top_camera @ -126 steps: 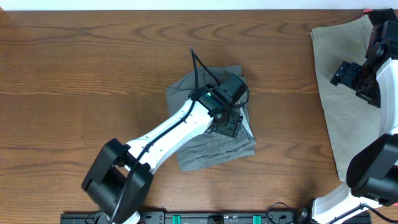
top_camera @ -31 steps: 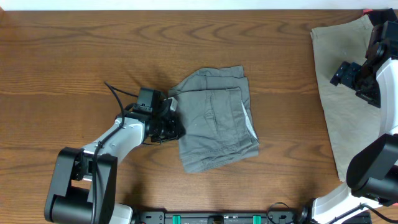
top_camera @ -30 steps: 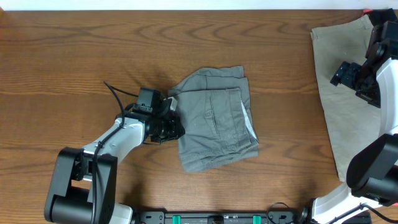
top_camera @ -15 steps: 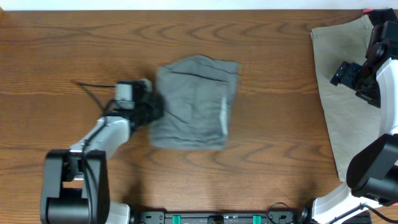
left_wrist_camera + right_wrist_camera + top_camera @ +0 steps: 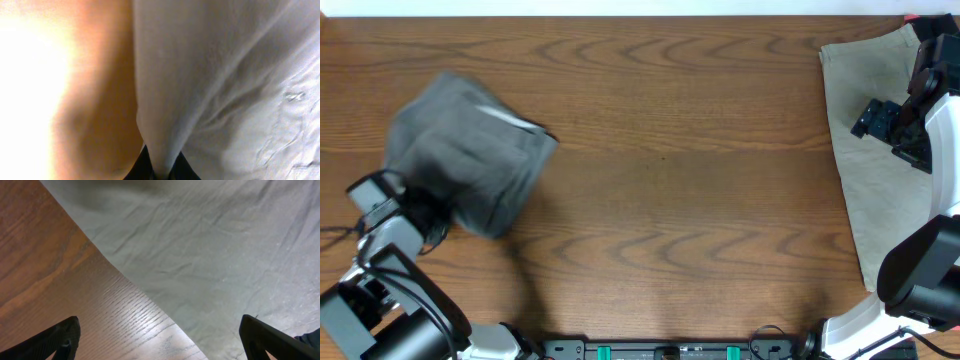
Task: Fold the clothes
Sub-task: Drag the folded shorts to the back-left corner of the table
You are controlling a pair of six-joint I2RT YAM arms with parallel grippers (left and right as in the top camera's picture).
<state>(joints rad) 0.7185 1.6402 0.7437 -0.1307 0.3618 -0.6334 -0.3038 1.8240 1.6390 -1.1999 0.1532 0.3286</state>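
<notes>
- Grey shorts (image 5: 465, 165) were a folded bundle mid-table a second ago. Now I see them blurred at the left edge, near the far-left corner of the table (image 5: 700, 200).
- Left gripper (image 5: 156, 167) is clamped on a pinch of the grey cloth. In the wrist view a fold runs down between the dark fingertips, so I read this as dragging the bundle aside.
- The blur means I can't tell if the fold held. The shape looks looser, with one corner sticking out right.
- My take: the grey pair is done and being parked out of the way, which leaves the middle for the next item.
- Beige shorts (image 5: 870, 150) lie flat along the right edge, unfolded, same as before.
- Right gripper (image 5: 160, 340) hangs over the beige cloth's edge, fingers wide apart, holding nothing.
- Next is probably the beige pair.
</notes>
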